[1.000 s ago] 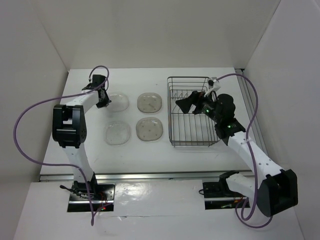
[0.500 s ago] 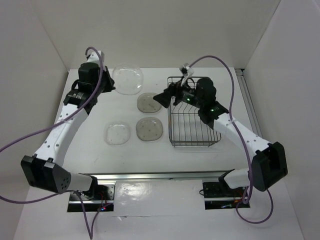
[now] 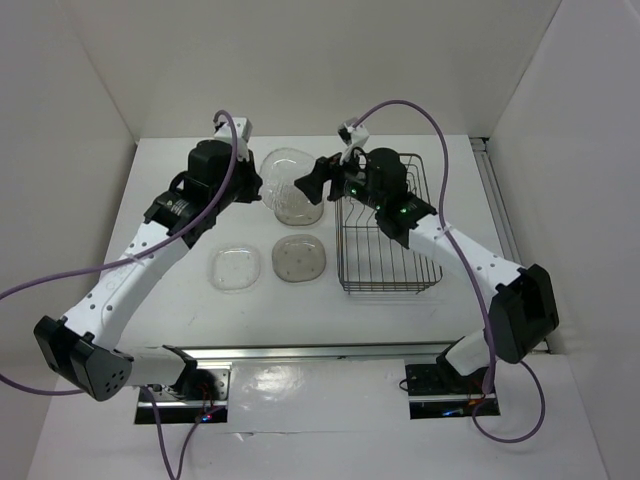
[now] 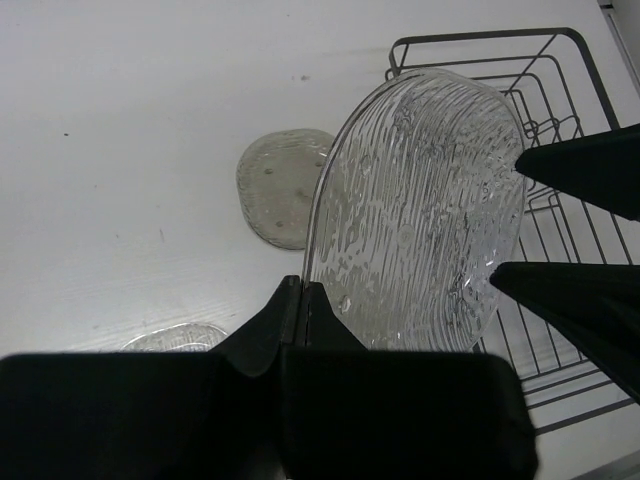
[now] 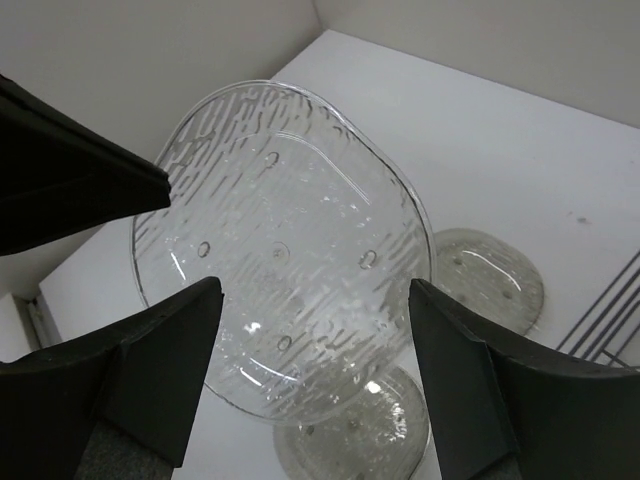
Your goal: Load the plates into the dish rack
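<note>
Your left claw (image 3: 255, 186) has taken the far clear plate (image 3: 285, 176) off the tabletop (image 3: 250, 312) in the last second. It now holds it in the air, tilted, with its broad face still showing from above, just left of the dish rack (image 3: 344, 250). The left wrist view shows that claw clenched on the plate's lower rim, so the grip looks firm enough.

Your right claw (image 3: 310, 183) was over the rack a second ago. It has since swung out past the rack's left rim to meet the plate. Its fingers (image 5: 160, 345) are spread wide on either side of the plate's free edge, grasping nothing. From these views I can't tell whether a fingertip already brushes the rim.

This looks like a handover being set up: the left arm presents and the right arm takes. Nothing is in the rack yet.

Three plates are left flat on the tabletop:
- the second clear plate (image 3: 235, 267);
- a speckled plate (image 3: 300, 258) beside it;
- the other speckled plate (image 3: 300, 210), partly hidden behind the raised one.

You should clench the right claw on the rim before the left one lets go. The plate is thin and slick-looking, and it could slip.
</note>
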`<state>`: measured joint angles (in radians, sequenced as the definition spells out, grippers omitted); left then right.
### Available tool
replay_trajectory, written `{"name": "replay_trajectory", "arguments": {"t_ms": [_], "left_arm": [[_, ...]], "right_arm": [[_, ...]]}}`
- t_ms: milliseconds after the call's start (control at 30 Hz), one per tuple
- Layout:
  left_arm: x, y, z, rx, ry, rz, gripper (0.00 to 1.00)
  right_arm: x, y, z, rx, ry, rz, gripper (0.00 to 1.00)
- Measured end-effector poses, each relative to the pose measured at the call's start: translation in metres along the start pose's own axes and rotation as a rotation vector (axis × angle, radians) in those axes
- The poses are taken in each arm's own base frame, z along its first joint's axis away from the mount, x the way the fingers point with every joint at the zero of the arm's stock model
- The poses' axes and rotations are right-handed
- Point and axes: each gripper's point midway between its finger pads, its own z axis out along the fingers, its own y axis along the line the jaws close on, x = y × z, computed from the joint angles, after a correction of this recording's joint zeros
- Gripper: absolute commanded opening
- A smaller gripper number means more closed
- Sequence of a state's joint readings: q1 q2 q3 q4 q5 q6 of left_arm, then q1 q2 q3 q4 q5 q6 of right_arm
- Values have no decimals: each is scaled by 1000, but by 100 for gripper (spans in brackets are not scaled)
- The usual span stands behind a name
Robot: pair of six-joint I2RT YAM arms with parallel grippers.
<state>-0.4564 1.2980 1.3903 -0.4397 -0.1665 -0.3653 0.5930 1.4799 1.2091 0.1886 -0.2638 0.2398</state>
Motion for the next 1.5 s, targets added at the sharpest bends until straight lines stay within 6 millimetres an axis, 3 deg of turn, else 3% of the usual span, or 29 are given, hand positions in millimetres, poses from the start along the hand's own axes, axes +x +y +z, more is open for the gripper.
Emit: {"name": "replay_trajectory", "arguments": {"t_ms": [333, 533, 600, 633, 667, 833, 900, 967, 1000, 1100, 1133, 1333, 1367, 1400, 1433, 1467, 1500], "left_arm": [[-5, 10, -6, -51, -23, -1, 0], [-15, 5, -21, -19, -60, -8, 0], [-18, 3, -25, -8, -71, -11, 0], [-20, 2, -27, -1, -78, -12, 0], [-22, 1, -29, 7, -82, -12, 0], [-21, -2, -29, 25, -78, -12, 0], [-21, -2, -29, 29, -77, -16, 0], [-20, -3, -29, 37, -75, -18, 0], [-19, -3, -28, 39, -75, -17, 0], [-16, 0, -27, 31, -67, -19, 0], [-16, 0, -26, 32, -66, -21, 0], [-15, -2, -24, 58, -61, -27, 0], [-14, -2, -23, 61, -57, -28, 14], [-12, -2, -22, 63, -52, -26, 36], [-11, -3, -21, 65, -48, -26, 88], [-10, -4, -20, 69, -44, -35, 100], [-10, -4, -19, 68, -45, -48, 100]], "right_arm": [[-23, -16, -22, 118, -66, -35, 84], [-11, -23, -16, 123, -36, -23, 75], [-3, -26, -12, 119, -18, -15, 67], [1, -26, -11, 115, -8, -10, 55], [4, -27, -9, 109, 0, -6, 50], [10, -19, -7, 50, 7, 34, 50], [9, -16, -7, 24, -1, 43, 37], [10, -13, -7, 0, -5, 60, 30], [11, -12, -7, -10, -3, 69, 13], [9, -9, -7, -24, -17, 106, 8], [7, -10, -7, -26, -27, 112, 0], [12, -14, -10, -41, -50, 187, 0], [13, -15, -10, -40, -54, 200, 0], [14, -15, -11, -37, -57, 208, 0], [15, -17, -12, -26, -58, 219, 0], [14, -20, -13, -5, -64, 218, 0], [13, -23, -15, 19, -65, 221, 0]]}}
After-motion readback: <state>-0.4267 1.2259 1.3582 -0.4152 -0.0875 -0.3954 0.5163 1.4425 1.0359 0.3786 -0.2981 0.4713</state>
